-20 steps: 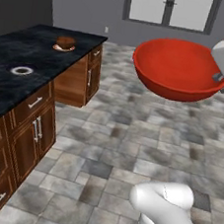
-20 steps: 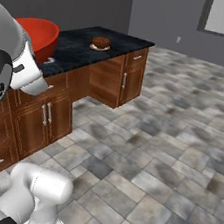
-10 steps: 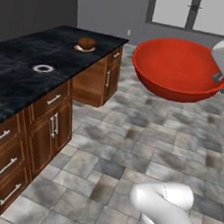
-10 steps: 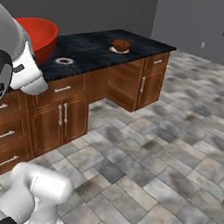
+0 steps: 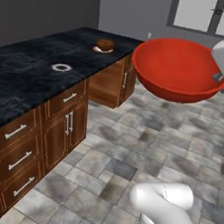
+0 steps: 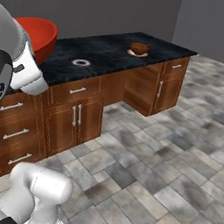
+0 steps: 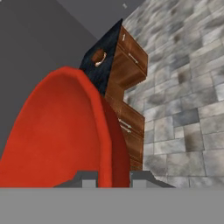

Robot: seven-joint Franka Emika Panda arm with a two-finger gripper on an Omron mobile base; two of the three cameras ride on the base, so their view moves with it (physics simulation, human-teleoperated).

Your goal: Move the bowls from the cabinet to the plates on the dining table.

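Note:
My gripper (image 5: 220, 78) is shut on the rim of the glossy red bowl (image 5: 179, 67), which hangs in the air over the tiled floor, to the right of the dining table (image 5: 29, 74). In the hand view my fingertips (image 7: 89, 178) pinch the red bowl's (image 7: 61, 131) rim edge-on. At the table's far end the dark brown bowl (image 5: 105, 44) sits on a light-rimmed plate (image 5: 101, 50). Nearer on the black top lies a small dark plate (image 5: 61, 67) with nothing on it. From the right base view the red bowl (image 6: 41, 36) shows behind my arm, with the dark plate (image 6: 81, 62) and the brown bowl (image 6: 139, 48) beyond. The cabinet is out of view.
The table's wooden base has drawers and doors with silver handles (image 5: 62, 128). Grey stone tiles (image 6: 178, 158) spread to the right of the table. A grey wall and a grey-framed glass door (image 5: 210, 14) stand at the back.
The whole scene has shifted as the base drives: the table has swung toward the middle. The red bowl stays in my grip, unchanged.

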